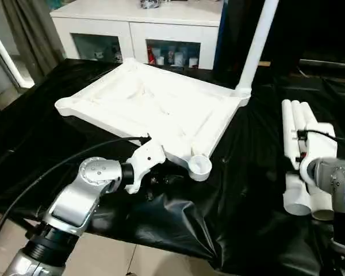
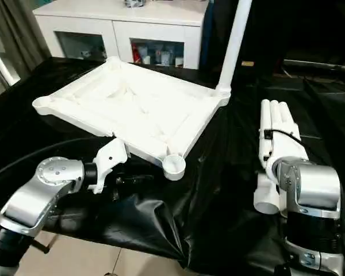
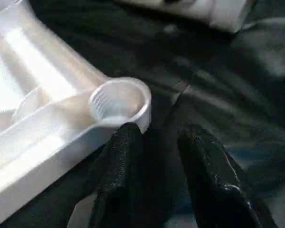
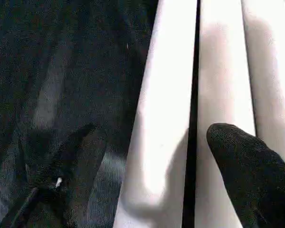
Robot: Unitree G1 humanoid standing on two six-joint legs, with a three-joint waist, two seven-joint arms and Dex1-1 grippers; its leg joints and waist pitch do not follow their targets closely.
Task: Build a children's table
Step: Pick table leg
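Scanning left to right: the left gripper (image 3: 159,142) is seen low at the near edge of the white plastic rectangular ribbed table top (image 1: 155,106), which lies underside up on the black plastic sheet (image 1: 241,190) covering the work surface. Its two black fingers are parted a little with nothing between them, so it is counted open and empty. One fingertip (image 3: 128,135) sits just beside the round threaded corner socket (image 1: 200,165); actual contact cannot be told.

At the far right corner of the top, one long white tubular leg (image 1: 257,43) is already seated and stands upright, slightly tilted.

Further right, three loose white tubular legs (image 1: 302,149) are laid side by side, close together, well apart from the top. Their long axes run from near to far, away from the robot. The right gripper (image 4: 147,175) is held directly over this bundle, pointing down, jaws spread wide, nothing gripped. One black finger (image 4: 247,166) is over the middle leg; the other finger (image 4: 61,166) is off to the side over the sheet, so the outer leg (image 4: 156,118) lies between them.

Judged: the right arm is the nearer one for picking a leg, and the jaws are already set across the leg's long axis; lowering and closing seems what is called for. The near empty socket lies leftward from the legs.
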